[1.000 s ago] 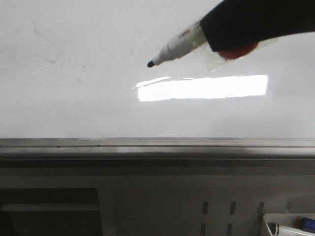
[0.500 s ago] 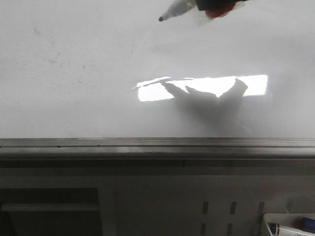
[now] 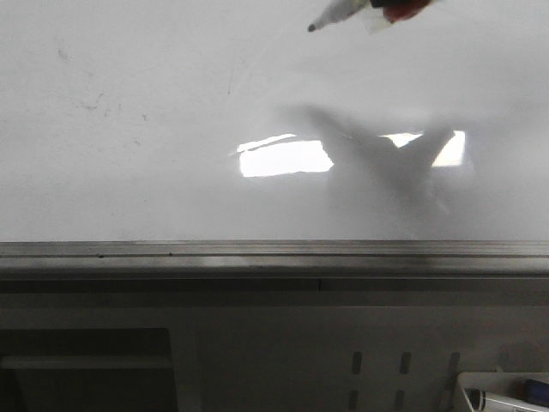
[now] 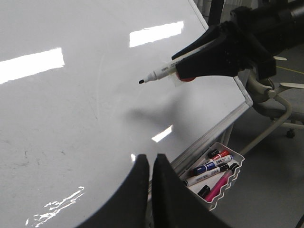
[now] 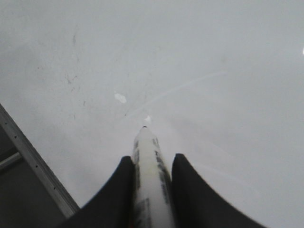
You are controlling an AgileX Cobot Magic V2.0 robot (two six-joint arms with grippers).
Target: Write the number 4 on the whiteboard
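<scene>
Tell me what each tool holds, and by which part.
The right tool holds a marker by its barrel, tip forward. The left tool holds nothing.

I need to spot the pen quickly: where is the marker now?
Front view: the marker is top right of centre, over the whiteboard, in the right gripper.

Front view low, facing whiteboard [image 3: 129, 172] closely, wrist views angled across it, all sharing marker [image 4: 159, 73]

I make out dark print along the white barrel of the black-tipped marker [image 5: 151, 190], too blurred to read; I read nothing elsewhere.
</scene>
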